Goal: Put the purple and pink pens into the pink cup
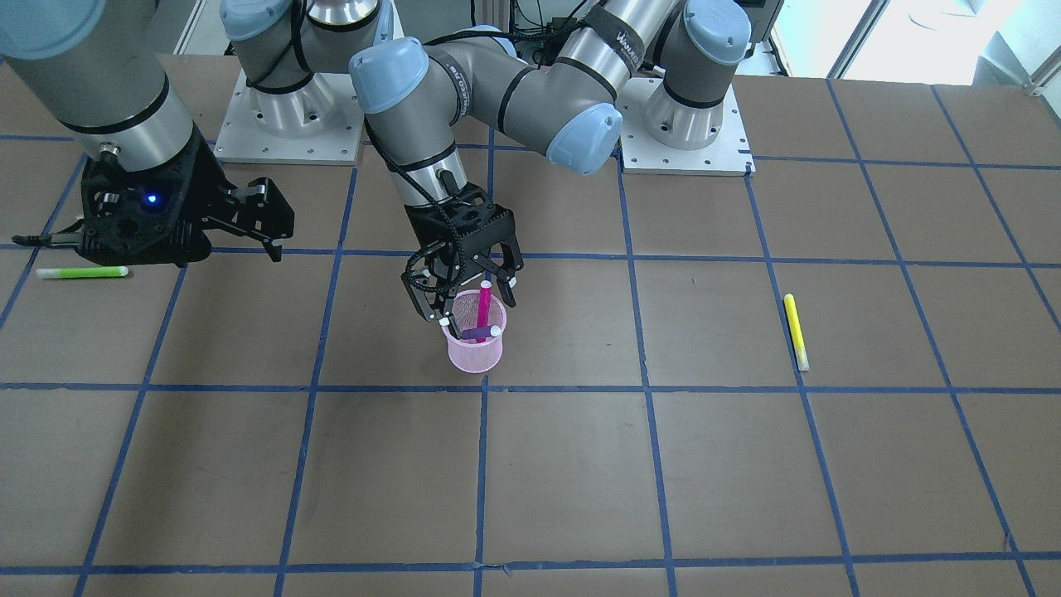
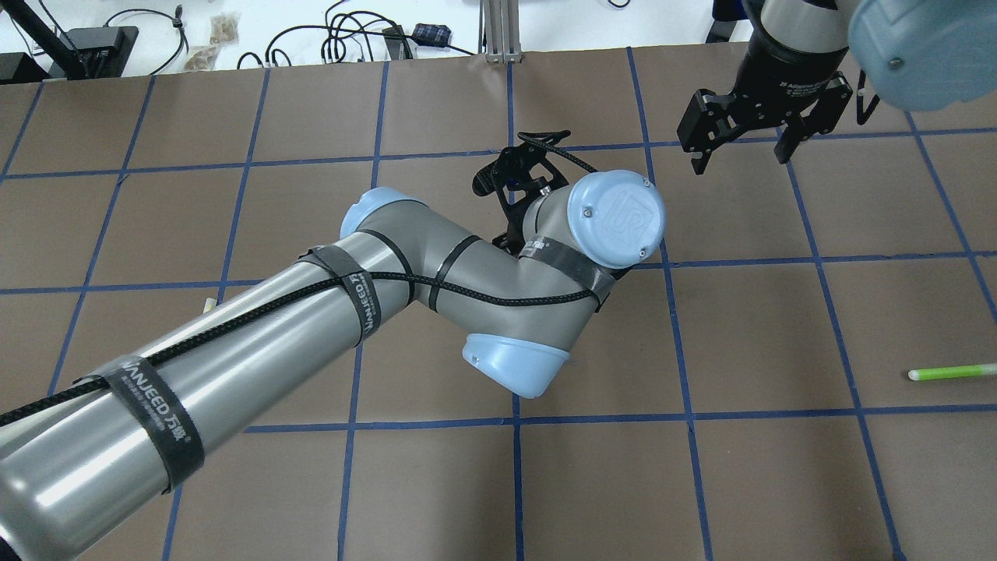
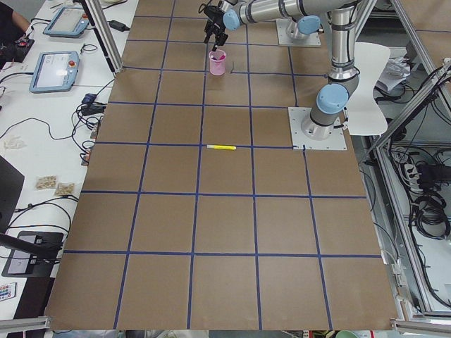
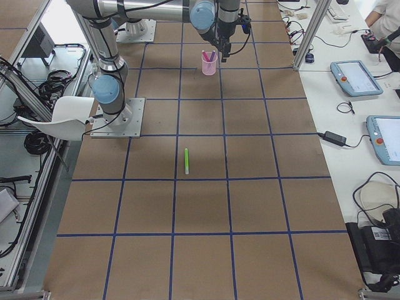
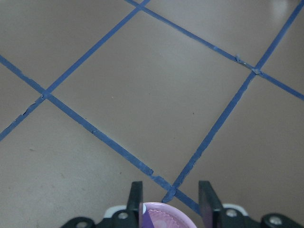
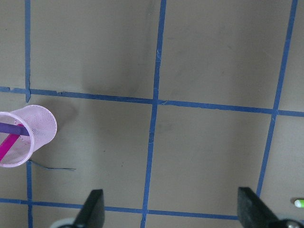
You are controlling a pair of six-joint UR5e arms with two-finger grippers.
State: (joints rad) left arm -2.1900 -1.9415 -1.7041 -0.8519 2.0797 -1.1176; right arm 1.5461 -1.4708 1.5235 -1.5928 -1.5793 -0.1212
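Tabletop (image 1: 580, 481): left gripper (image 1: 477, 300) wide over pink cup (image 1: 474, 352), hidden overhead; right gripper (image 2: 740, 160) wide.

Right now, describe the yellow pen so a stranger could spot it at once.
On the brown table with blue taped squares, look to the robot's left of the pink cup. The yellow pen lies flat there alone; the only other loose one, the green pen, lies on the opposite side.
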